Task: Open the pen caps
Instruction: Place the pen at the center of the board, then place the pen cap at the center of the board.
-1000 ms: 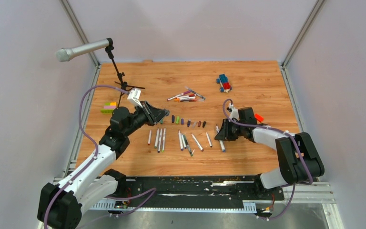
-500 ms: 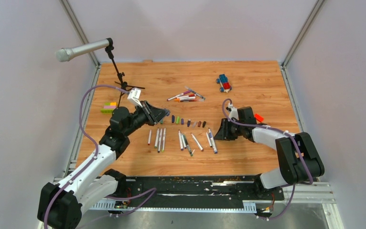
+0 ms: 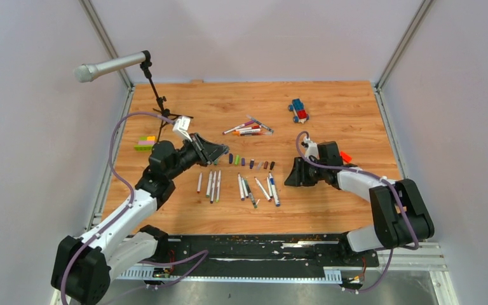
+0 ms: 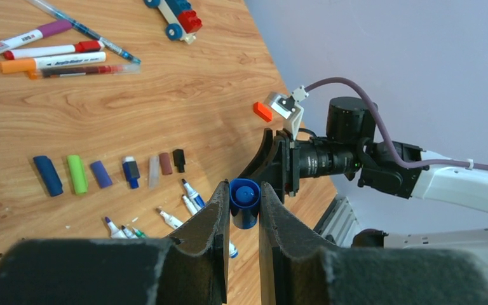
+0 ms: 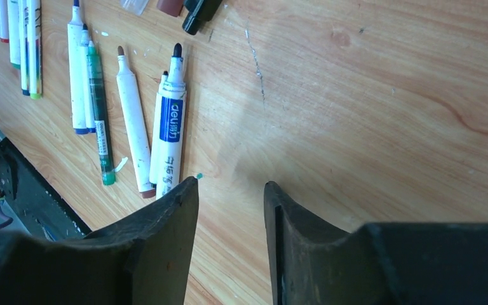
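My left gripper [image 3: 219,151] is shut on a blue pen cap [image 4: 244,202], held above the table, open end toward the camera. A row of loose pen caps [image 3: 251,162] lies mid-table; it shows in the left wrist view, with a green cap [image 4: 76,173] among them. Several uncapped pens [image 3: 241,186] lie in a row below the caps. A few capped pens [image 3: 249,128] lie farther back. My right gripper [image 3: 290,176] is open and empty, low over bare wood [image 5: 230,185]. A blue-labelled uncapped pen [image 5: 169,136] lies just left of it.
A microphone on a stand [image 3: 111,65] stands at the back left. A green-yellow brick bar [image 3: 145,143] lies at the left edge. A blue-and-red toy car [image 3: 299,110] sits at the back right. An orange block [image 3: 345,156] lies behind the right wrist.
The blue-labelled pen has moved left into the row of uncapped pens. My right gripper has barely moved. My left gripper keeps hold of the blue cap and has barely moved.
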`<state>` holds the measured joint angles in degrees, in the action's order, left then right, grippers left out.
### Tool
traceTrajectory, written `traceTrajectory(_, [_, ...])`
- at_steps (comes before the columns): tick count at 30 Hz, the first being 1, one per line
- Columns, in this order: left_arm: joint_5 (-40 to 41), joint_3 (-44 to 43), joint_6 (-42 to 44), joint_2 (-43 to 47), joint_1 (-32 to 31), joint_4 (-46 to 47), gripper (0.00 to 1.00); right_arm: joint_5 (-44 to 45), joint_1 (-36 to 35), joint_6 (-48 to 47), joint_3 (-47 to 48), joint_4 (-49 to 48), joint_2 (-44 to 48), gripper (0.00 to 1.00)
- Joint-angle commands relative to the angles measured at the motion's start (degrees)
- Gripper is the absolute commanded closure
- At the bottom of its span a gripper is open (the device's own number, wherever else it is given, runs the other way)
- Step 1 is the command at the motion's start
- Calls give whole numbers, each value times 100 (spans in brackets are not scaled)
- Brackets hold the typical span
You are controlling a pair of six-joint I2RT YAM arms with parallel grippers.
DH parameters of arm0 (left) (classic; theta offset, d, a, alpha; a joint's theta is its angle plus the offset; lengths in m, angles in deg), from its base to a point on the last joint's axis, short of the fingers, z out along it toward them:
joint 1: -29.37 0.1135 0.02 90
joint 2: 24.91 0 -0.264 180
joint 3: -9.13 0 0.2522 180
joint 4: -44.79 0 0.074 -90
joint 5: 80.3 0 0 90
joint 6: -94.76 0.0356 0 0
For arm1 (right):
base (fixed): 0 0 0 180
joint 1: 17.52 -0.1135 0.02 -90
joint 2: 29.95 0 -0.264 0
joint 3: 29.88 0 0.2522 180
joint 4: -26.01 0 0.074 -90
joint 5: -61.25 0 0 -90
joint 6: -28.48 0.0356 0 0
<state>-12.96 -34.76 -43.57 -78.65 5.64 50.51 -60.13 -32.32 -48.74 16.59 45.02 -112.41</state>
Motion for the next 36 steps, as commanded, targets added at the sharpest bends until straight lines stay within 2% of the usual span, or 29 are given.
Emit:
traceTrajectory(1, [-107,-133,-72,-212,-195,367,95,-263,120,-432,253,169,394,56])
traceTrajectory(6, [127,-373,47,-738,-743,362,95,-902,427,-905,306,247,793,50])
traceTrajectory(12, [348,-1000,270,-1782,-1422,172,95,-1926,1200,-1723,473,266,1095,41])
traceTrajectory(17, [764,-2144,724,-2977,-2025,-976,95,-2030,1838,-2266,824,767,1135,33])
traceTrajectory(25, [1565,-4134,1146,-4781,-2529,-2883,94,-2249,2230,-2519,936,980,1228,32])
traceTrajectory(36, [2194,-6022,1353,-6438,-2643,-4225,92,-2291,2322,-2559,992,1044,1171,31])
